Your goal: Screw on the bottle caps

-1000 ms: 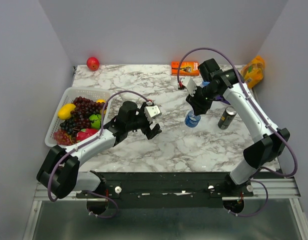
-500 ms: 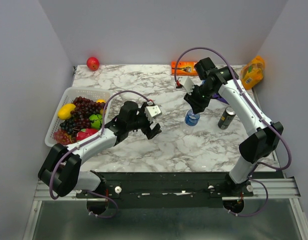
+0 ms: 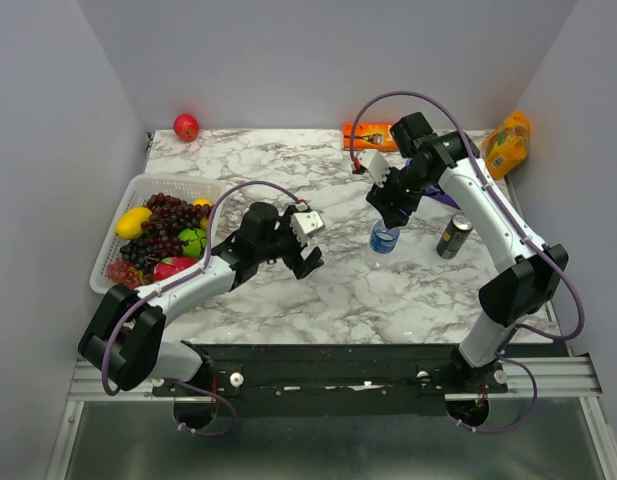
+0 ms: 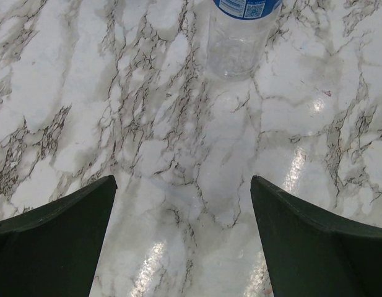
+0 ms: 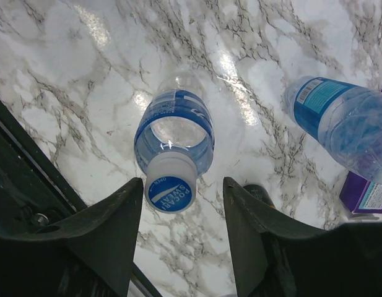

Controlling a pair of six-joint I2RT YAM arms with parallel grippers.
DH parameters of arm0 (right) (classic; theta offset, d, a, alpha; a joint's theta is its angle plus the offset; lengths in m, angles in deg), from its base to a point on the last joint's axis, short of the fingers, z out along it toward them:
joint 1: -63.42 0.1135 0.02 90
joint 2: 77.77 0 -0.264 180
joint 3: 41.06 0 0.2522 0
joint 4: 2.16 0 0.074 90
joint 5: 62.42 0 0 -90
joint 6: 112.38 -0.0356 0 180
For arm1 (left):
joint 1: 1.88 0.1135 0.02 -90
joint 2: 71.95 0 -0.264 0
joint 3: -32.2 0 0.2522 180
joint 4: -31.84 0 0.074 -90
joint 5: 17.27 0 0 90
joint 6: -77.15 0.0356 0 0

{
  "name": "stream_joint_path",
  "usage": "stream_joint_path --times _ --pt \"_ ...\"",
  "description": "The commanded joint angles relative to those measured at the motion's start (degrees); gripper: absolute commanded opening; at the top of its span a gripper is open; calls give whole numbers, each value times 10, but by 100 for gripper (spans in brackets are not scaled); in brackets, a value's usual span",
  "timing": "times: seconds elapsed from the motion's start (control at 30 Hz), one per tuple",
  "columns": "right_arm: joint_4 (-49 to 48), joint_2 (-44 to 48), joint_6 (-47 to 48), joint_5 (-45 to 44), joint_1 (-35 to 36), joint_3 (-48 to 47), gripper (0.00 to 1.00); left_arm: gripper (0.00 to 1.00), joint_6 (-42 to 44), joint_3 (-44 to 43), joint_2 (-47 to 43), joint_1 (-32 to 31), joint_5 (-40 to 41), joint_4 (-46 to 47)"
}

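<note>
One clear bottle [image 5: 175, 127] with a blue label stands upright on the marble table, and it also shows in the top view [image 3: 384, 238]. A cap [image 5: 171, 190] with a blue top sits on its neck. My right gripper [image 5: 183, 185] hangs open just above it, jaws either side of the cap without touching; in the top view it is over the bottle [image 3: 390, 205]. A second bottle [image 5: 339, 124] stands upright to the right, its neck out of view. No second cap shows. My left gripper [image 4: 183, 179] is open and empty, low over the table, facing the first bottle [image 4: 237, 43].
A dark can [image 3: 454, 235] stands right of the bottle. A purple box [image 5: 364, 195] lies by the second bottle. An orange box [image 3: 371, 135], an orange pouch [image 3: 508, 143] and a red apple [image 3: 186, 127] sit at the back. A white fruit basket [image 3: 148, 185] is at the left.
My right gripper has opened wider over the first bottle, which stays in place. The left arm has not moved.
</note>
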Motion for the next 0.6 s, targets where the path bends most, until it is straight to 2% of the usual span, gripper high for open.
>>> stream_joint_path --times 0.0,0.1,0.13,0.2,0.23,0.3,0.33,0.37,0.43,0.47,0.57 --pt "1 -2 -3 7 0 -26 64 99 2 -22 2 -1 14 0" --pt "-2 -2 -7 12 0 -51 68 99 -1 -30 2 -1 20 -10" --pt "-7 -1 -14 15 0 -72 77 99 -3 -33 3 -1 27 -15" --pt "-17 3 -22 26 0 -100 87 99 -16 -53 4 -2 34 -37" --pt "-23 4 -41 29 -1 -113 99 99 -23 -64 4 -1 50 -47" --pt "-68 14 -70 27 0 -136 100 99 -73 -101 8 -2 81 -75" --pt "-97 20 -132 15 1 -132 99 99 -93 -117 11 -1 102 -89" --pt "-163 29 -168 -1 0 -113 99 99 -116 -132 21 -1 152 -103" --pt "-218 55 -230 -46 1 -86 100 99 -179 -189 37 -2 203 -157" --pt "-250 60 -239 -51 1 -77 99 99 -191 -210 57 -2 241 -181" --pt "-280 68 -258 -54 0 -49 99 99 -213 -294 107 -2 285 -278"
